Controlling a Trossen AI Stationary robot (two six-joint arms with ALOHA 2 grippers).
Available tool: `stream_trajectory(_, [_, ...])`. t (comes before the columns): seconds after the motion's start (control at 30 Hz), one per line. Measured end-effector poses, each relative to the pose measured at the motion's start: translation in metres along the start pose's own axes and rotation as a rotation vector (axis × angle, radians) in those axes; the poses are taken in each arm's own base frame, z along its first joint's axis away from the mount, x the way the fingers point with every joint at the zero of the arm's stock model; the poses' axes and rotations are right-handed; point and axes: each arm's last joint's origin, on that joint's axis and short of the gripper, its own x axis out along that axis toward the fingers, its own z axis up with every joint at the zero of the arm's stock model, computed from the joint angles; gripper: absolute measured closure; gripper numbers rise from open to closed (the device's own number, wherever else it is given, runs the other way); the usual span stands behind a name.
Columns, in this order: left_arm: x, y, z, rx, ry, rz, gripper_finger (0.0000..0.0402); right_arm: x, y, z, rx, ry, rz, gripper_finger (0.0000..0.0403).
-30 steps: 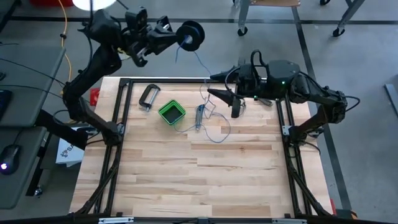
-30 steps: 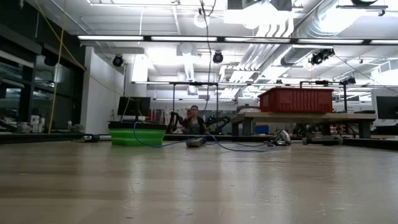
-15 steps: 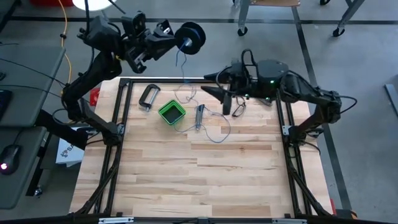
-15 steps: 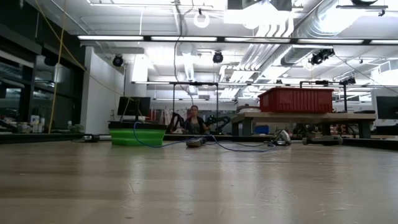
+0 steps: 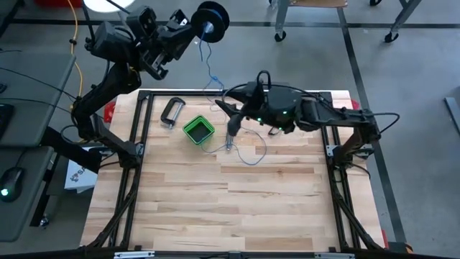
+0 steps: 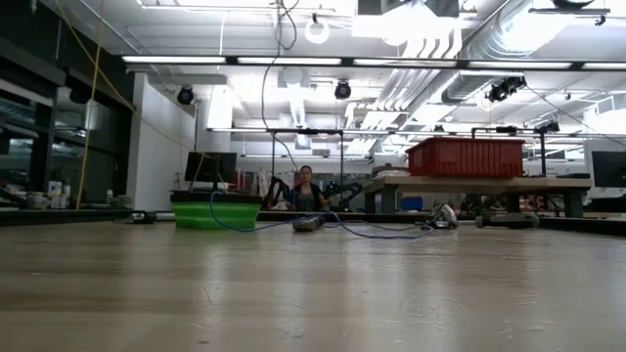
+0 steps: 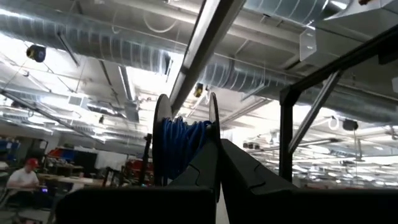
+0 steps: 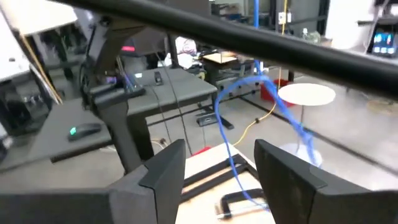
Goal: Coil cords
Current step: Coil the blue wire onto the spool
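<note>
1. Holding the spool (image 5: 213, 16) high beyond the table's far edge, clamped in the closed fingers of the left gripper (image 5: 192, 27); in the left wrist view the spool (image 7: 185, 146) stands upright on edge just ahead of the fingertips, blue wire wound between its two dark flanges.
2. Trailing from the spool, the thin blue wire (image 5: 210, 70) hangs down toward the table's far rail and runs on to the right gripper (image 5: 228, 117).
3. Spread apart, fingers of the right gripper (image 8: 217, 168) straddle the wire (image 8: 249, 124), which passes between them without touching either fingertip as far as can be told.
4. Hovering over the far middle of the wooden table (image 5: 237, 208), just right of the green box (image 5: 198, 130).
5. Lying below and just beyond the right fingertips: loose loops of wire (image 5: 248, 152) and a small grey tool (image 5: 230, 136).
6. Resting farther left of the green box, well away from both pairs of fingers: a dark clamp (image 5: 171, 112).
7. Seen from table height: green box (image 6: 216, 211), wire (image 6: 372, 233) across the tabletop, and a strand rising out of the top of the picture.
8. Sitting in the room behind, a person (image 6: 305, 189).
</note>
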Motion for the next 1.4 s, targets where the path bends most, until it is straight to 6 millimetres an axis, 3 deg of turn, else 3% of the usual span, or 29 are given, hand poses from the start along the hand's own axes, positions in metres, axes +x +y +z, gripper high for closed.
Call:
stream_trajectory(0.33, [0.001,-0.004,-0.002,0.031,0.012,-0.037,0.0401,0.019,0.009,-0.003,0.147,-0.107,0.003,0.0217])
stream_trajectory(0.53, [0.001,-0.005,-0.002,0.007,0.025,-0.074,0.0401,0.020,0.007,-0.001,0.190,-0.127,-0.009,0.0219])
stream_trajectory(0.8, [0.002,-0.009,-0.003,-0.002,0.028,-0.095,0.0401,0.022,0.003,-0.001,0.255,-0.136,-0.037,0.0279])
stream_trajectory(1.0, [0.003,-0.010,-0.004,-0.003,0.030,-0.105,0.0401,0.022,0.003,0.000,0.252,-0.138,-0.022,0.0302])
stream_trajectory(1.17, [-0.004,-0.012,0.004,0.040,0.064,-0.129,0.0401,0.013,0.015,-0.001,0.203,-0.124,0.020,0.0390])
stream_trajectory(1.4, [-0.039,-0.027,0.037,0.133,0.177,-0.018,0.0401,-0.019,0.021,0.003,0.175,-0.037,0.015,0.0401])
